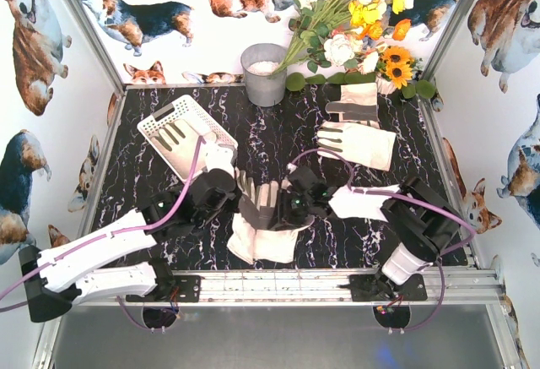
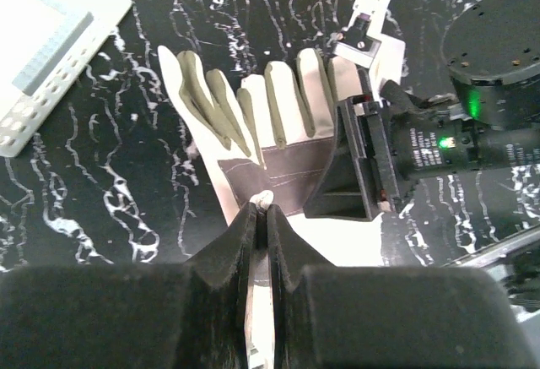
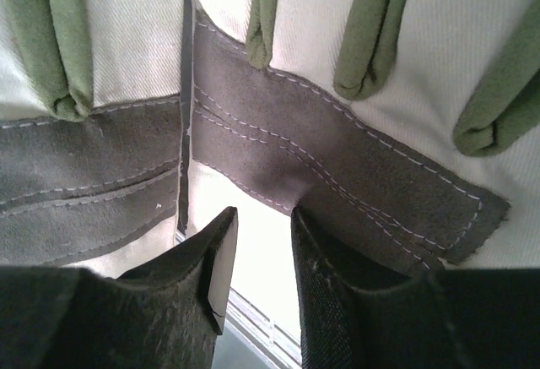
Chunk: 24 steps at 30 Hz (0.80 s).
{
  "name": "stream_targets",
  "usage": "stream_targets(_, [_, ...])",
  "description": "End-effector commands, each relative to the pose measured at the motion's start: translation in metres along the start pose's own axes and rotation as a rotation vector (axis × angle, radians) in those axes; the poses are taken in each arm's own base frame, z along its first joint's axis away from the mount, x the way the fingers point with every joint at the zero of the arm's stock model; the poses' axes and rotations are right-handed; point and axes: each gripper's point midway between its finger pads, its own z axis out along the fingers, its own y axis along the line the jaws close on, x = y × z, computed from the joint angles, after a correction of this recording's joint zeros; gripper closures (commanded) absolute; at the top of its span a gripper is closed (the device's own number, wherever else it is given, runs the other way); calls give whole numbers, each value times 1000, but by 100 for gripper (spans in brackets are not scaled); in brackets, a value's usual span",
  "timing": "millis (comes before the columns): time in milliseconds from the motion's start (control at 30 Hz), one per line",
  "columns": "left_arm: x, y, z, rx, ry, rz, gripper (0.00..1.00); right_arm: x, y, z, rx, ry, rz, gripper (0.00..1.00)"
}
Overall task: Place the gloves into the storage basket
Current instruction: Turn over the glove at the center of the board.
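Two cream gloves with grey palms (image 1: 263, 238) lie overlapped at the table's near middle, fingers pointing away. My left gripper (image 1: 242, 214) is shut, well above the gloves. My right gripper (image 1: 284, 207) stands on the same pile from the right, jaws a little apart; its fingertips (image 3: 309, 232) press the grey palm patch (image 3: 278, 154), cream cloth showing between them. The white storage basket (image 1: 196, 116) lies at the back left with one glove (image 1: 173, 137) inside. Two more gloves (image 1: 359, 143) (image 1: 355, 102) lie at the back right.
A grey metal bucket (image 1: 264, 73) stands at the back centre. A bunch of artificial flowers (image 1: 359, 14) leans over the back right corner. The aluminium rail (image 1: 278, 284) runs along the near edge, and the two arms nearly meet over the middle gloves.
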Motion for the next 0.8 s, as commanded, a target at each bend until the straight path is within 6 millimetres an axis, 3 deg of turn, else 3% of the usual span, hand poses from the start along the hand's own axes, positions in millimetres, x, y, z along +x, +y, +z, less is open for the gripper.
stream_targets(0, [-1, 19, -3, -39, -20, 86, 100, -1, 1, 7, 38, -11, -43, 64])
stream_targets(133, [-1, 15, 3, -24, -17, 147, 100, -9, 14, -11, 36, -47, -88, 52])
stream_targets(300, [-7, 30, 11, -143, -17, 211, 100, -16, 15, -44, 98, -99, -146, 45])
stream_targets(500, [-19, 25, 12, -155, -43, 196, 100, -15, -2, -81, 168, -163, -136, 44])
stream_targets(767, [-9, 12, 25, -113, -15, 162, 100, -23, -47, -114, 261, -301, -56, 45])
